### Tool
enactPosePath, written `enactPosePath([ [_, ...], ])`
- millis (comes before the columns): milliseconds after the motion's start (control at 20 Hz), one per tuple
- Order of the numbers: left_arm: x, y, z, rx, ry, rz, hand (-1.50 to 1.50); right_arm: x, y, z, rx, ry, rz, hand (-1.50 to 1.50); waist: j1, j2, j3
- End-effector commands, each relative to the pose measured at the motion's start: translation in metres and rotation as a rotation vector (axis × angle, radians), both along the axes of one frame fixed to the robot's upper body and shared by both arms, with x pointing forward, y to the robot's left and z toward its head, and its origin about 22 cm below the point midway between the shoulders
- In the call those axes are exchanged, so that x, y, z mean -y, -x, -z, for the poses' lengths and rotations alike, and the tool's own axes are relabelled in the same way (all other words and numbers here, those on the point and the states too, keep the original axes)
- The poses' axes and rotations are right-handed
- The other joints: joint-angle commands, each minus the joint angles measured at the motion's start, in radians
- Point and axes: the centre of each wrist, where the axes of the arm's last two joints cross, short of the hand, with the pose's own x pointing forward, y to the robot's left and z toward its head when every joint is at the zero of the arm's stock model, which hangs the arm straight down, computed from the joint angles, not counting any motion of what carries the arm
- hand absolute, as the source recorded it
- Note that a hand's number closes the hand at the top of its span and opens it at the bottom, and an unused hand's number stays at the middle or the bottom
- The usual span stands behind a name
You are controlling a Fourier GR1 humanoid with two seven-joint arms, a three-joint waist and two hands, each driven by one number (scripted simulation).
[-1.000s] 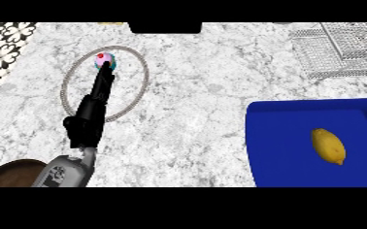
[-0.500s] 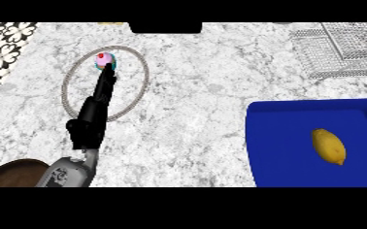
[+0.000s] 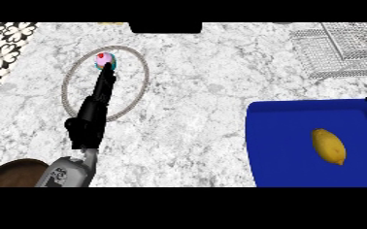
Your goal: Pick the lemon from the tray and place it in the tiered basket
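A yellow lemon (image 3: 328, 146) lies on the blue tray (image 3: 287, 140) at the lower right. The wire tiered basket (image 3: 337, 48) sits at the upper right corner of the counter. My left hand (image 3: 94, 109) stretches up the left side with straight fingers, its tip reaching a small pink and teal object (image 3: 105, 60) inside a thin ring-shaped plate (image 3: 140, 85). It is far from both the lemon and the basket. My right hand does not show.
The counter is grey-white marble. A dark rectangular block (image 3: 165, 27) sits at the top middle edge. A patterned black-and-white surface (image 3: 13, 41) borders the upper left. A brown round object (image 3: 22, 172) shows at the lower left corner.
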Motion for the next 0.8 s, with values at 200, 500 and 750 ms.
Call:
enactPosePath([
  [200,0.011,0.007,0.004,0.001,-0.006,0.018,0.0,0.032,-0.012,0.058,0.025,0.012,-0.168,-1.5,0.017,0.003,-0.002],
  [500,-0.005,0.008,0.003,0.008,0.006,0.006,0.0,0.055,-0.019,0.083,0.038,0.04,-0.093,-1.5,-0.002,-0.004,-0.005],
  [750,0.008,-0.004,0.008,-0.001,-0.011,-0.006,0.0,0.061,-0.027,0.098,-0.013,0.038,-0.092,-1.5,-0.005,-0.002,-0.005],
])
